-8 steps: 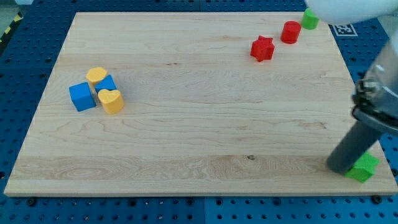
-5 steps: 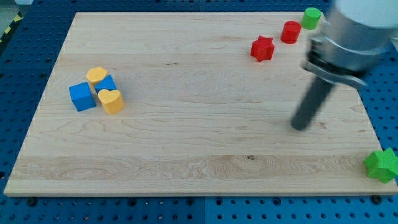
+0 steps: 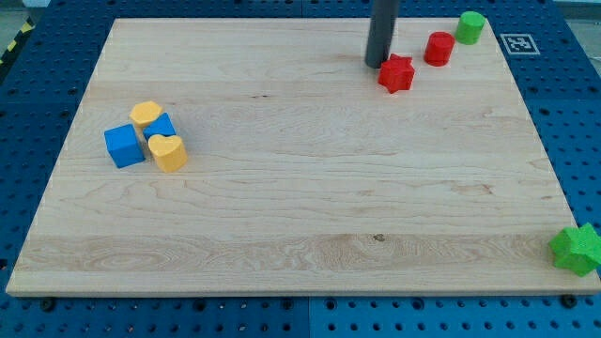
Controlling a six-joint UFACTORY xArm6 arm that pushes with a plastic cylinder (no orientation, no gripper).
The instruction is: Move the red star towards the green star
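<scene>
My tip (image 3: 377, 64) rests on the wooden surface (image 3: 300, 207) just at ten o'clock of the red star (image 3: 396, 73), about touching its edge; the rod carries no jaws, so there is no opening to report. The red star lies near the surface's far edge, toward one o'clock from the centre. At two o'clock of it sits a red cylinder (image 3: 439, 48), and further on a green cylinder (image 3: 470, 27) at the corner. The green star (image 3: 577, 250) sits well apart, at the surface's five o'clock corner. Toward nine o'clock cluster a blue cube (image 3: 124, 145), a smaller blue block (image 3: 162, 126), a yellow heart (image 3: 168, 152) and another yellow block (image 3: 144, 114).
</scene>
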